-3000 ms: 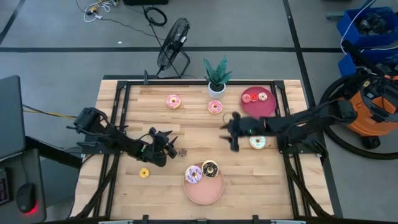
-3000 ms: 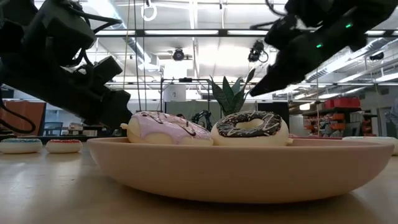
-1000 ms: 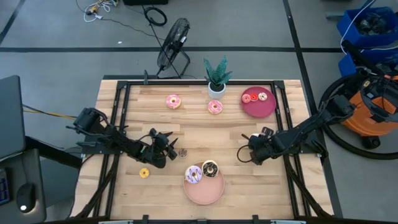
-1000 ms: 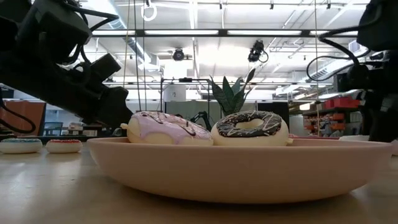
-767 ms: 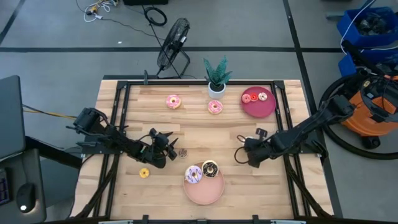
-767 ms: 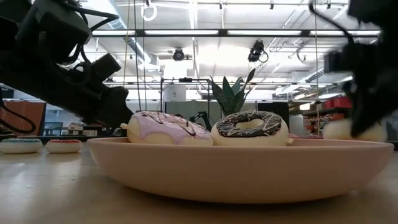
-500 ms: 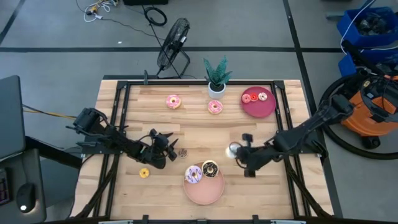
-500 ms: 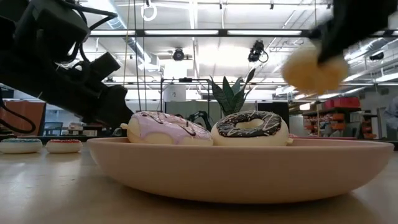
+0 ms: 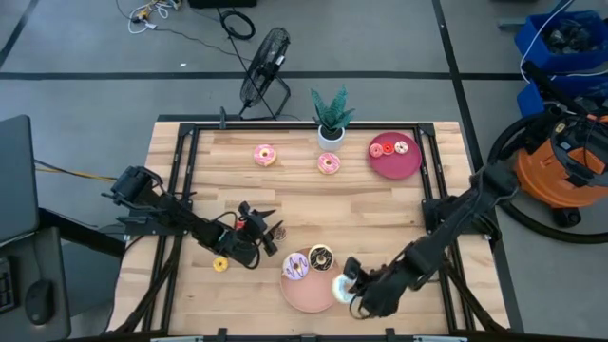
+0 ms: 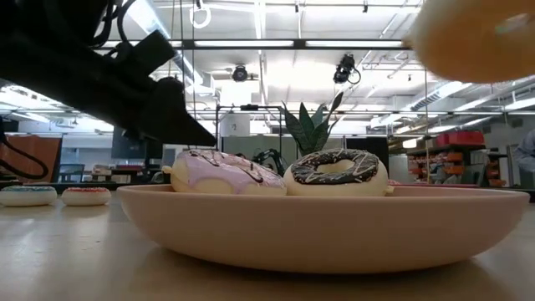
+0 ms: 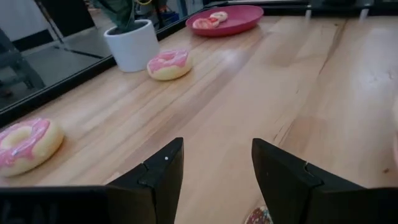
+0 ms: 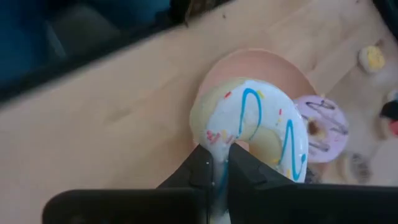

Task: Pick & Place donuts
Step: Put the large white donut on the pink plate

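Observation:
My right gripper (image 9: 351, 288) is shut on a white-iced donut with blue squiggles (image 12: 255, 127), held in the air over the right rim of the pink plate (image 9: 309, 294). In the low view this donut (image 10: 481, 38) hangs high at the right. A purple donut (image 9: 294, 269) and a chocolate donut (image 9: 321, 256) lie flat on the plate. My left gripper (image 11: 214, 168) stands open just above the table, left of the plate. A small chocolate donut (image 11: 258, 216) lies below its fingers, and a small yellow donut (image 9: 220, 264) lies nearby. My right gripper pinches the white donut's edge (image 12: 217, 148) between its two fingers. The donut is lifted clear and sticks out beyond the fingertips (image 12: 205, 163), iced side toward the wrist camera, above the pink plate.
Two pink donuts (image 9: 265, 155) (image 9: 329, 163) lie on the far half of the table. A dark red plate (image 9: 388, 163) with small donuts sits at the far right, beside a potted plant (image 9: 331, 119). A fan (image 9: 263, 66) stands beyond the far edge.
My right gripper has shut on the white donut at the table's right side and lifted it clear. It has carried the donut toward the near edge and leftward, to the pink plate's right rim. My left gripper has shifted slightly toward the plate.

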